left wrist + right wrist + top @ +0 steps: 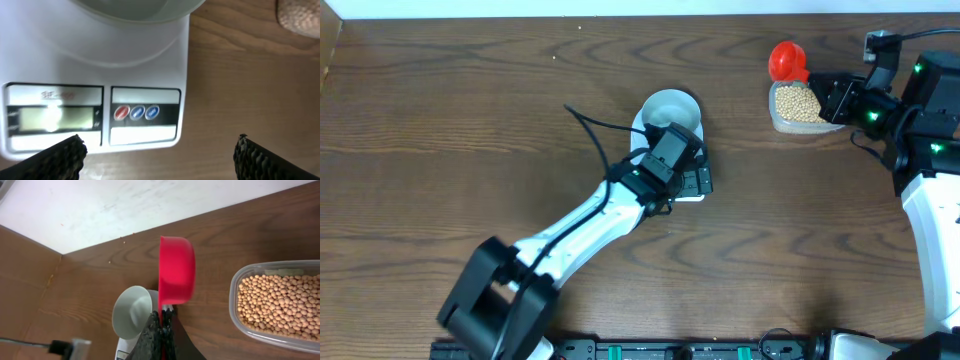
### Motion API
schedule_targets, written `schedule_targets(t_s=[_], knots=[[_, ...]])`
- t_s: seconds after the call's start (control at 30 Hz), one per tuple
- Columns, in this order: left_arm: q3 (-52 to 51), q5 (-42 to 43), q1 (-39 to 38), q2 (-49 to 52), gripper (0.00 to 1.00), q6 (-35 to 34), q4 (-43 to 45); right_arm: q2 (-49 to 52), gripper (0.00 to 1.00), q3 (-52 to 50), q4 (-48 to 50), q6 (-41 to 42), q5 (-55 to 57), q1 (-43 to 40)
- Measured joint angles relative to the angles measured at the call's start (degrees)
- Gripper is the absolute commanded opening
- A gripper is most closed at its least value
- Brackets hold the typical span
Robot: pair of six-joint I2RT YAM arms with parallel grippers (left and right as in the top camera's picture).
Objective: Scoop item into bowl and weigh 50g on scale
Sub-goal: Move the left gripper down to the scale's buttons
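over the scale (145, 70) front, left jaws hang spread; right jaws pinch a red scoop (176, 270) beside the beans (280, 302).

No legible text; scale (145, 132) label blurred

Even, fairly bright light from above leaves only soft shadows on the wooden surface (440, 110), glare whitens the scale (145, 70) and its display (52, 118) in the soft left wrist view, and the red scoop (176, 270) looks slightly blurred at its edges.
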Motion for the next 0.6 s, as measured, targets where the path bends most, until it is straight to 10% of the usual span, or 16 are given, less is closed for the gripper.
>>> schedule_targets(t_s=[0.6], knots=[[0.0, 0.0, -0.7, 5.2, 0.96, 4.0, 7.6, 0.0, 0.01, 0.0, -2.4, -2.1, 2.1, 0.0]])
